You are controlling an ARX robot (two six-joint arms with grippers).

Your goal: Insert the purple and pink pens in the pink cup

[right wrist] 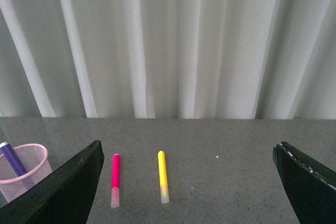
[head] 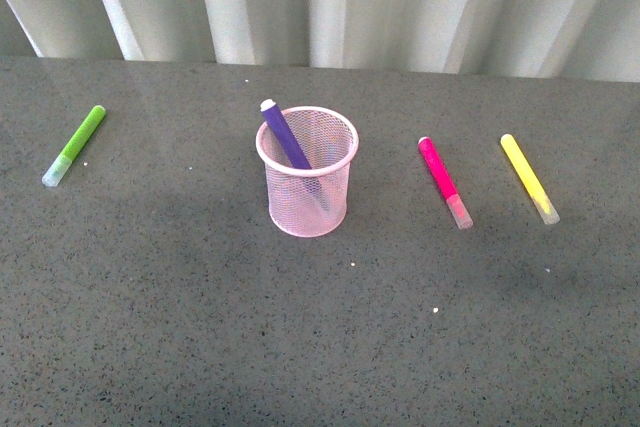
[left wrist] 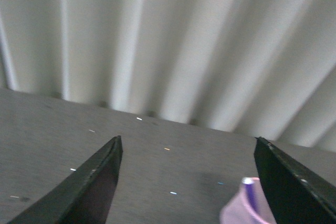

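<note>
The pink cup (head: 308,172) stands upright at the middle of the grey table. The purple pen (head: 286,137) leans inside it, its end poking above the rim. The pink pen (head: 444,182) lies flat on the table to the cup's right, clear cap toward me. Neither arm shows in the front view. My left gripper (left wrist: 189,182) is open and empty, with the pink cup's rim (left wrist: 242,213) and the purple pen's tip (left wrist: 249,190) blurred near one finger. My right gripper (right wrist: 189,182) is open and empty, looking at the pink pen (right wrist: 115,179) and the pink cup (right wrist: 25,177).
A lime green marker (head: 75,145) lies at the far left of the table. A yellow marker (head: 529,178) lies right of the pink pen, also seen as the yellow marker (right wrist: 163,177) in the right wrist view. A pale pleated curtain (head: 330,2) closes off the table's back edge.
</note>
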